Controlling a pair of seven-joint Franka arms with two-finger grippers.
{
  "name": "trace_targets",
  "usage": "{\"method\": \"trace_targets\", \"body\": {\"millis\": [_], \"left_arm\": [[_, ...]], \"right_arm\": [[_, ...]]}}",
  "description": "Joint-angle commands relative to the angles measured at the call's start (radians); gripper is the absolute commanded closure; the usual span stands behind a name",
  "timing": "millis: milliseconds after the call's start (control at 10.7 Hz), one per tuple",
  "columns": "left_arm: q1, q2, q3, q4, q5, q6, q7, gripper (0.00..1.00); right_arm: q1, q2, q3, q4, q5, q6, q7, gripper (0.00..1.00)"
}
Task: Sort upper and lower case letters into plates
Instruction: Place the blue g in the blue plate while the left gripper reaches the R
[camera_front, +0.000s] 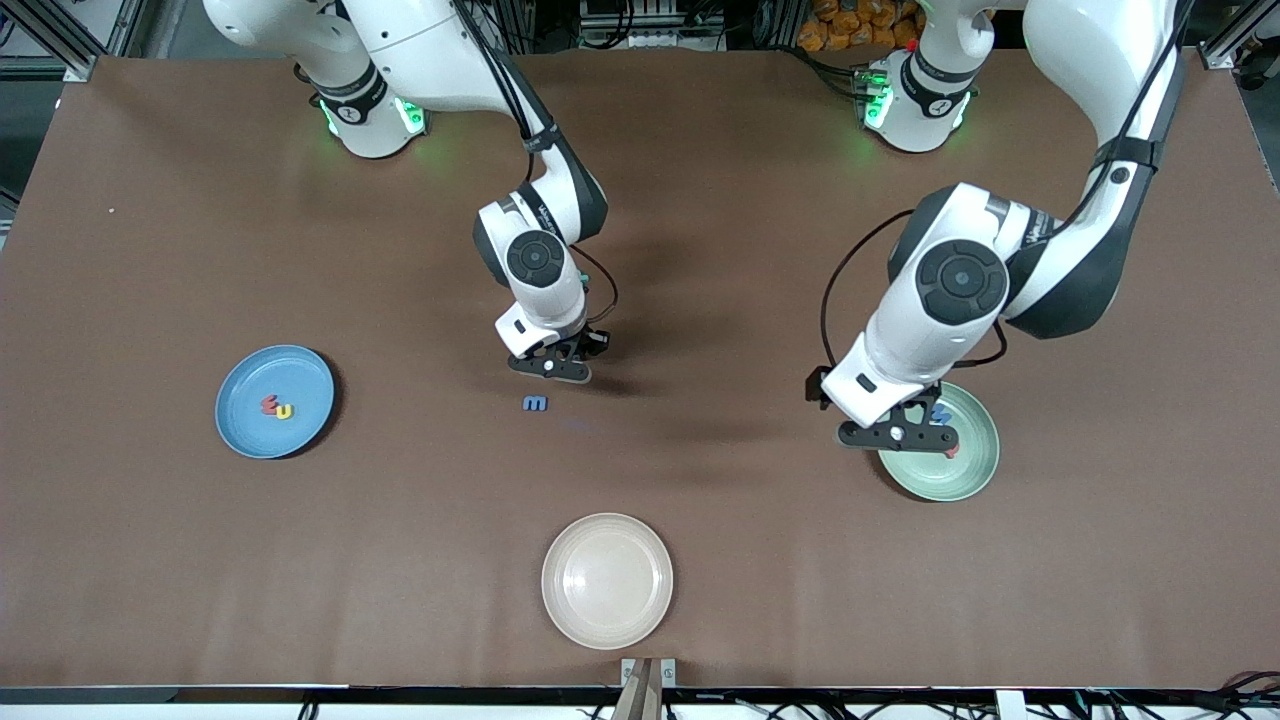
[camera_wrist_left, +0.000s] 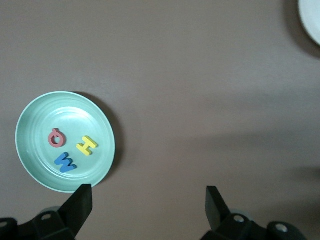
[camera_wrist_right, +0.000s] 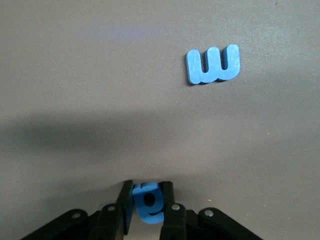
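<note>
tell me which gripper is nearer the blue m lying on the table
Right. The right gripper, shut on the blue a, hangs beside the blue m; the left gripper is over the mint green plate.

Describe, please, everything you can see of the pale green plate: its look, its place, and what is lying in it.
The mint green plate is round and shallow, glossy, with faint rings inside its rim. It lies flat on the brown table toward the left arm's end, partly under the open left gripper, which hangs over its edge without touching it. Three small flat letters lie in it, close together but apart: a red Q, a yellow H and a blue M.
</note>
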Motion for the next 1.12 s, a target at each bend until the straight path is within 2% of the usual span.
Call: {"method": "trace_targets", "body": {"millis": [0,280,373,560,653,839,1026], "left_arm": [[-0.013,-0.066,-0.018,-0.009,-0.082,-0.038,-0.009,0.00],[-0.023,-0.062,-0.107,-0.010,-0.085,-0.044,-0.139,0.00],[-0.039,-0.057,-0.131,-0.014,-0.083,-0.044,-0.183,0.00],[-0.071,-0.040,-0.173,-0.014,-0.080,-0.042,-0.205,0.00],[-0.089,-0.030,-0.190,-0.014,-0.082,-0.033,-0.239,0.00],[-0.169,0.007,-0.191,-0.012,-0.083,-0.006,-0.418,0.00],[-0.279,0.059,-0.179,-0.010,-0.073,0.087,-0.673,0.00]], "right_arm": [[0.005,-0.012,-0.008,-0.016,0.013,0.004,0.000,1.00],[-0.027,-0.047,-0.030,-0.005,0.009,-0.007,-0.034,1.00],[-0.062,-0.073,-0.055,-0.007,0.006,-0.020,-0.119,1.00],[-0.128,-0.104,-0.112,0.015,0.001,-0.132,-0.286,1.00],[-0.129,-0.104,-0.179,0.016,0.000,-0.138,-0.369,1.00],[-0.153,-0.096,-0.271,0.025,0.000,-0.169,-0.544,1.00],[-0.266,-0.093,-0.290,0.027,0.000,-0.226,-0.786,1.00]]}}
